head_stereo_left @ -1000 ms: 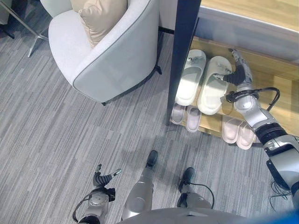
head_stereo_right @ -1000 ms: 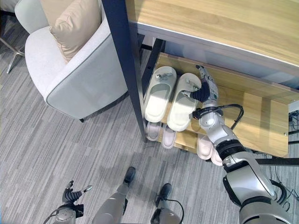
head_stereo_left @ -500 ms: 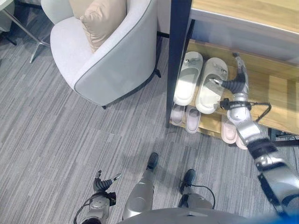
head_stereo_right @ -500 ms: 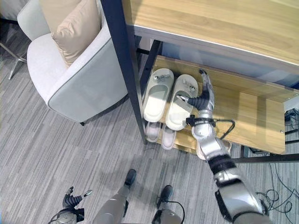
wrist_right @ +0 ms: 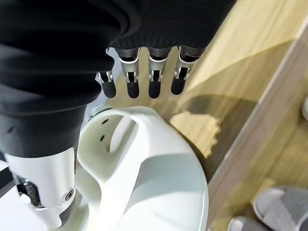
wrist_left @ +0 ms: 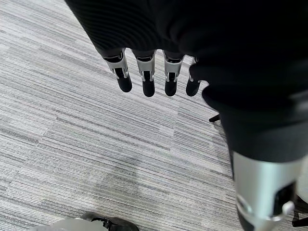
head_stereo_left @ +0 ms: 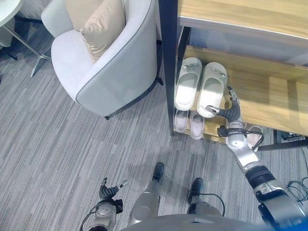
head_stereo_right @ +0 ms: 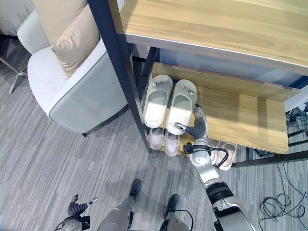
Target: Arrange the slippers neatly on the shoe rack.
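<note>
Shoe rack (head_stereo_left: 269,96): wooden top, dark post at the left front corner, two wooden shelves below. Carries every slipper in sight, so most likely little remains beyond squaring up.

Armchair (head_stereo_left: 110,72) just left of the rack's post, with a tan cushion (head_stereo_left: 98,29) propped in the seat. Sits apart from the job; matters only as something to keep the arm away from.

Pale slippers (head_stereo_left: 188,83) on the upper shelf, at its left end. Lie side by side, touching, toes toward the back edge and heels at the front edge, the outer one's heel slightly over the lip. Looks like a finished pair, set parallel for neatness.

Grey slippers (head_stereo_left: 189,122) on the lower shelf directly beneath, also paired, heels out. Second grey pair (head_stereo_right: 224,151) further right along that shelf's front edge.

Right hand (head_stereo_left: 231,111) at the upper shelf's front edge, beside the outer pale slipper's heel. Fingers (wrist_right: 151,86) straight and relaxed above the strap, gripping nothing; thumb close to the heel, contact uncertain. Probably placed to nudge the heel in line.

Left hand (head_stereo_left: 109,190) low over the carpet, fingers loosely spread, holding nothing, idle.
</note>
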